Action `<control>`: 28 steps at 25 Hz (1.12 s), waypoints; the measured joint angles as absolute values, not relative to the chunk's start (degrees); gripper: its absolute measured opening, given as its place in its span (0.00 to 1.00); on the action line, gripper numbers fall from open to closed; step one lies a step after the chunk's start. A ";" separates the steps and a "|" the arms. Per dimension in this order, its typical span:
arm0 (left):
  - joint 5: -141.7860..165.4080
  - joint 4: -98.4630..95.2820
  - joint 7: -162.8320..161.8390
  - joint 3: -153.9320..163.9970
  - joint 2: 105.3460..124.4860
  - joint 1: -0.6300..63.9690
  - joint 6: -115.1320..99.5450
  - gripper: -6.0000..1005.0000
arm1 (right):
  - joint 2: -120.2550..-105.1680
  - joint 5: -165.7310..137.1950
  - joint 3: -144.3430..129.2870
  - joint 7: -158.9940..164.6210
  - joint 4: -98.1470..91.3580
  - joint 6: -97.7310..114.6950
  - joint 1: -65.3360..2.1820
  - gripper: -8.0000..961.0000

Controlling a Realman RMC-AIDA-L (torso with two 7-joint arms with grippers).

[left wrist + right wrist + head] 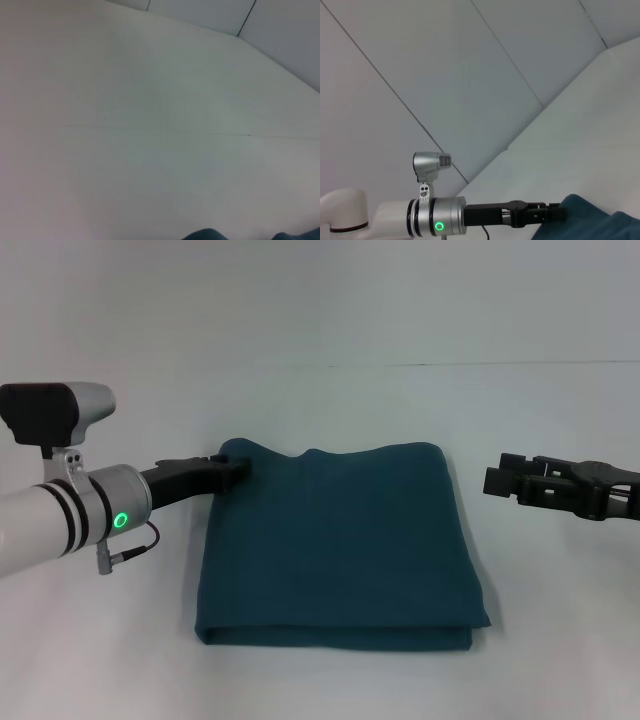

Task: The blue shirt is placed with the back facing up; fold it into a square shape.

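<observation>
The blue shirt (338, 545) lies folded on the white table (330, 400) as a nearly square, layered packet, and everything else is best placed against it. Its near edge shows stacked layers, a little uneven at the near right corner. Its right side runs straight; its far edge has a small dip, with a raised bump at the far left corner.

The left gripper (237, 466) is at that far left corner, its fingers still fairly wide open and closing on the raised bit of cloth. In the right wrist view the same gripper (555, 213) meets the shirt's edge (585, 220) with fingers still well apart. The right gripper (497, 480) hovers off the shirt's far right side, apart from the cloth, with a visible gap between its fingers and nothing in them.

The fold looks close to finished; the step in hand seems to be settling this last corner. To do it well, the left gripper should lay the corner down flush with the layer beneath before letting go, then withdraw away from the shirt without dragging the top layer. The bump may spring up if released early.
</observation>
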State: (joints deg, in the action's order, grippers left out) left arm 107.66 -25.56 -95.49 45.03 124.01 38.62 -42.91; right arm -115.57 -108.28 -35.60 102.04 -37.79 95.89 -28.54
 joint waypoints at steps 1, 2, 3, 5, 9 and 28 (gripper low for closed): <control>107.66 -25.50 -95.49 45.05 124.01 38.69 -42.87 0.61 | -115.57 -108.28 -35.60 102.04 -37.79 95.89 -28.54 0.93; 107.66 -25.47 -95.48 45.05 124.01 38.74 -42.78 0.53 | -115.57 -108.28 -35.59 102.04 -37.79 95.89 -28.54 0.93; 107.66 -25.45 -95.49 45.04 124.01 38.80 -42.69 0.44 | -115.57 -108.28 -35.60 102.04 -37.79 95.88 -28.54 0.93; 107.66 -25.42 -95.48 45.05 124.01 38.81 -42.61 0.32 | -115.57 -108.27 -35.60 102.04 -37.79 95.78 -28.55 0.93; 107.66 -25.35 -95.51 45.03 124.01 38.94 -42.49 0.16 | -115.57 -108.17 -35.60 101.97 -37.79 95.64 -28.56 0.93; 105.94 -23.86 -96.47 44.63 124.15 41.72 -43.73 0.04 | -115.64 -108.01 -35.50 101.44 -37.79 95.62 -28.57 0.93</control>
State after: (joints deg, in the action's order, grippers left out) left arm 105.94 -23.86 -96.47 44.63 124.15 41.72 -43.73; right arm -115.64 -108.01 -35.51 101.44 -37.79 95.62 -28.57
